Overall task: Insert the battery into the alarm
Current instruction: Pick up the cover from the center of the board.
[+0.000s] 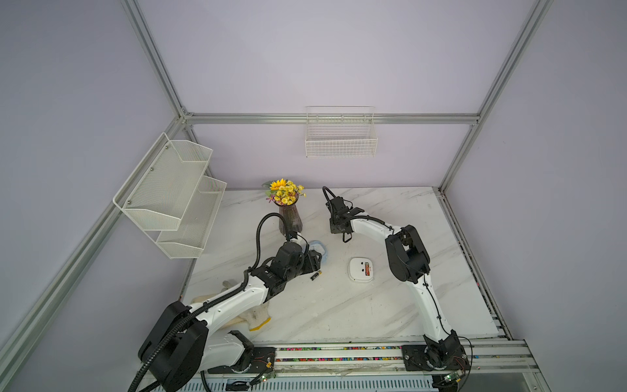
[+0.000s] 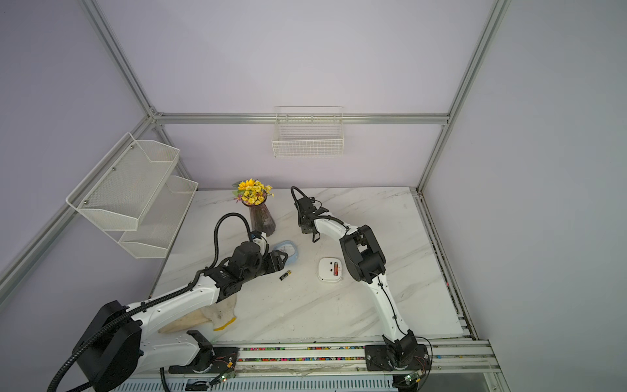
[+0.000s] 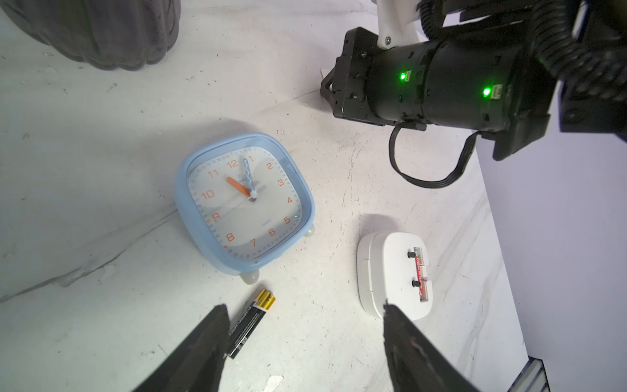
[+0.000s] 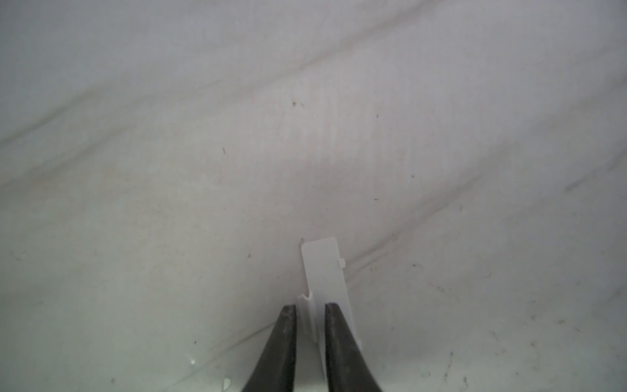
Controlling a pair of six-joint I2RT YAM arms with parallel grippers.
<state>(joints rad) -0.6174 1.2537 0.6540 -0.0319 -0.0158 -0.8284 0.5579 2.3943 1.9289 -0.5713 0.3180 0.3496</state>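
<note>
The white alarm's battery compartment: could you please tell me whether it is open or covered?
Open: the white alarm shows a red battery lying uncovered in its slot; the right pincer is closing on a white cover.

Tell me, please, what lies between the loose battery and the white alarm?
Nothing: bare marble table separates battery and alarm, seen in the left wrist view.

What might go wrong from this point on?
1. The black battery lies off to one side of the open left tool; closing may nudge or roll it away.
2. The slot of the white alarm seems to hold a red battery already, so the black one may not fit.
3. The right tool is closing on only a thin ridge of the white cover, which might slip.
</note>
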